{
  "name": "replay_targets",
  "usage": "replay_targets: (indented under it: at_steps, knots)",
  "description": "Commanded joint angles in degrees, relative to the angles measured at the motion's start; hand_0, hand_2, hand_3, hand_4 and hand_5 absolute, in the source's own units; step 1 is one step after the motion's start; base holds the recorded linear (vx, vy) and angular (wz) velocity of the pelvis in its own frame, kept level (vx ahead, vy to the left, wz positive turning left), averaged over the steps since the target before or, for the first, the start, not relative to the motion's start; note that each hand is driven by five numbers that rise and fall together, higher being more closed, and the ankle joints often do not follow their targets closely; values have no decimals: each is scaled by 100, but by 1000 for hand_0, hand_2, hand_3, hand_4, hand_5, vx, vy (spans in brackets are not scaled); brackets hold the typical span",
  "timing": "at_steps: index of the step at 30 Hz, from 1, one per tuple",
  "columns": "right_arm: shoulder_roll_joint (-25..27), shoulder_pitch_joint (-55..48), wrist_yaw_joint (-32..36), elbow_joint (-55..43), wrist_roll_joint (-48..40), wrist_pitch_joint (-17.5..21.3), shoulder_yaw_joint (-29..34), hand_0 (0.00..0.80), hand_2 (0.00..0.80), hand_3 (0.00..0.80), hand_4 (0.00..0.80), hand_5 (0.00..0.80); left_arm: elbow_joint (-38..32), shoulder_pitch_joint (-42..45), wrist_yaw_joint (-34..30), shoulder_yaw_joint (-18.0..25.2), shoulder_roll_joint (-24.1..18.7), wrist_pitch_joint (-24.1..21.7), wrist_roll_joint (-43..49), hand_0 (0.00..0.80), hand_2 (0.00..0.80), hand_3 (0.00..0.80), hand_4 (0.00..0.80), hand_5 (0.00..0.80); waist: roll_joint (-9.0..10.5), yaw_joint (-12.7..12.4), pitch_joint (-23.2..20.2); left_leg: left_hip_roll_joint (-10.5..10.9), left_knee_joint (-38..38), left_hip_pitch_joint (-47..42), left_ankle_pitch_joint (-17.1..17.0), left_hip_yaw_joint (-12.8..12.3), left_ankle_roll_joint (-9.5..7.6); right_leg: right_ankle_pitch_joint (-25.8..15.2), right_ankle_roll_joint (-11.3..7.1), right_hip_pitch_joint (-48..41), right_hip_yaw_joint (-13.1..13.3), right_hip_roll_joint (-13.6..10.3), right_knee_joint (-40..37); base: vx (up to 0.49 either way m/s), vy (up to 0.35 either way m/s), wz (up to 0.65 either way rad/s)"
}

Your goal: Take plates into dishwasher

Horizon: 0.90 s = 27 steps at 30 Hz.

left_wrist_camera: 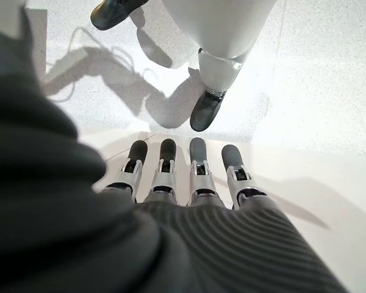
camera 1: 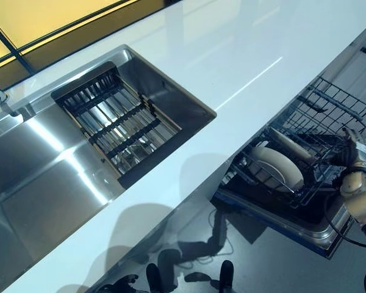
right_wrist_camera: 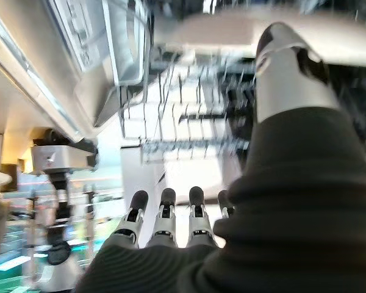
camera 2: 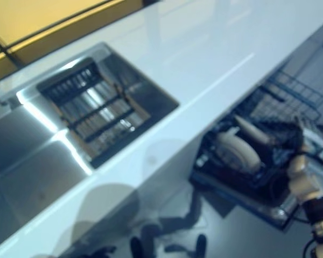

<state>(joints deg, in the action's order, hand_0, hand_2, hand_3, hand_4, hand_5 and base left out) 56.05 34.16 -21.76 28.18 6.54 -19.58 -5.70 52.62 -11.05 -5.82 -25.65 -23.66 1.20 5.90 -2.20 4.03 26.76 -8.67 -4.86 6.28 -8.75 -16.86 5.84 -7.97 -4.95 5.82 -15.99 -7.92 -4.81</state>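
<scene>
The right hand (camera 1: pixel 357 183) is low at the near right, right beside the edge of the pulled-out dishwasher rack (camera 1: pixel 329 107). Its fingers (right_wrist_camera: pixel 165 213) are straight and it holds nothing. Just past the hand, on its left side, two plates sit in the rack. One plate (camera 1: pixel 276 168) leans in the wires closest to the hand, and the big plate (camera 1: pixel 291 145) stands just behind it. The hand is close to the plates but is not touching them. The left hand (left_wrist_camera: pixel 189 183) shows only in its own wrist view, with straight, empty fingers pointing down at the floor. Farther from the right hand, up and to its left, runs the long white counter (camera 1: pixel 232 55). Past that is the shiny metal sink (camera 1: pixel 43 177), with a wire drying rack (camera 1: pixel 113 119) lying inside it, far from both hands.
</scene>
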Motion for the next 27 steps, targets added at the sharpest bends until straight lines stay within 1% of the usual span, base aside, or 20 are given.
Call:
replay_targets:
  at_steps: [1,2,4,5,6,8,9,11,13,15,17,20,21,22,24,27]
  knots:
    - [116,-254,-665,-197,-624,261,348,0,0,0,0,0,425,291,112,46,43,-139,98,0,0,0,0,0,162,99,-597,-161,-14,-181,388,-217,47,493,-117,189,41,158,395,63,52,-7]
    - [-11,-421,-838,-199,-1022,371,581,0,0,0,0,0,499,329,134,92,85,-181,109,0,0,0,0,0,165,158,-656,-164,-14,-225,397,-250,53,488,-125,144,66,156,372,57,44,-5]
    - [-314,-823,-975,-205,-1850,664,1067,0,0,0,0,0,634,377,188,99,147,-230,90,0,0,0,0,0,163,229,-767,-170,-14,-322,430,-299,61,490,-133,52,130,155,339,81,56,-5]
    - [-327,-854,-973,-215,-1881,666,1096,0,0,0,0,0,638,378,191,93,146,-234,90,0,0,0,0,0,165,225,-772,-170,-14,-328,432,-302,61,490,-133,46,134,155,336,81,53,-13]
    - [-490,-1052,-1003,-202,-2330,820,1324,0,0,0,0,0,707,387,202,107,171,-247,69,0,0,0,0,0,157,280,-838,-169,-14,-378,447,-329,68,493,-136,0,170,154,322,70,43,-18]
    - [-712,-1293,-779,-138,-3004,918,1573,0,0,0,0,0,810,391,215,135,203,-268,44,0,0,0,0,0,148,340,-922,-169,-14,-445,470,-369,77,512,-135,-55,208,144,328,76,39,-12]
    - [-727,-1320,-787,-136,-3127,927,1599,0,0,0,0,0,820,390,217,133,204,-272,46,0,0,0,0,0,150,339,-928,-168,-14,-453,472,-374,78,515,-135,-61,211,142,329,49,15,-7]
    - [-917,-1475,-640,42,-3776,1112,1748,0,0,0,0,0,915,397,233,134,219,-298,21,0,0,0,0,0,140,386,-1013,-168,-14,-506,484,-406,82,519,-128,-106,248,142,320,59,13,-13]
    - [-1082,-1624,-443,212,-4236,1244,1873,0,0,0,0,0,962,402,232,114,230,-290,-3,0,0,0,0,0,127,418,-1080,-170,-14,-562,499,-424,87,526,-133,-162,266,129,310,73,2,-7]
    - [-1235,-1745,-291,287,-4830,1280,1994,0,0,0,0,0,1003,409,213,112,228,-306,-40,0,0,0,0,0,105,454,-1145,-170,-14,-608,513,-446,88,533,-129,-206,286,117,300,59,-2,-11]
    - [-1392,-1845,-181,387,-5434,1399,2065,0,0,0,0,0,1078,411,210,108,242,-338,-78,0,0,0,0,0,83,499,-1191,-171,-14,-664,522,-473,85,547,-120,-245,309,114,309,56,-3,-7]
    - [-1693,-1927,6,639,-6479,1630,2271,0,0,0,0,0,1176,419,204,38,277,-401,-123,0,0,0,0,0,-2,542,-1243,-171,-13,-733,534,-500,85,610,-105,-294,309,77,378,45,2,-4]
    - [-1726,-1933,2,665,-6616,1674,2294,0,0,0,0,0,1188,418,206,23,283,-413,-132,0,0,0,0,0,-16,545,-1246,-170,-13,-736,534,-500,86,618,-104,-295,309,71,388,16,10,-4]
    - [-1786,-1942,85,722,-6801,1699,2324,0,0,0,0,0,1205,415,206,-8,297,-431,-153,0,0,0,0,0,-47,552,-1251,-170,-13,-738,529,-498,90,633,-100,-296,311,62,408,0,0,0]
    - [-1917,-1989,185,864,-7447,1555,2379,0,0,0,0,0,1235,385,190,-83,357,-460,-195,0,0,0,0,0,-149,570,-1252,-156,-13,-747,512,-497,88,689,-83,-299,290,19,484,14,43,0]
    - [-1976,-1979,423,1013,-8030,1608,2432,0,0,0,0,0,1255,377,173,-160,407,-529,-203,0,0,0,0,0,-269,574,-1239,-144,-5,-740,495,-484,96,740,-67,-293,250,-33,553,4,40,0]
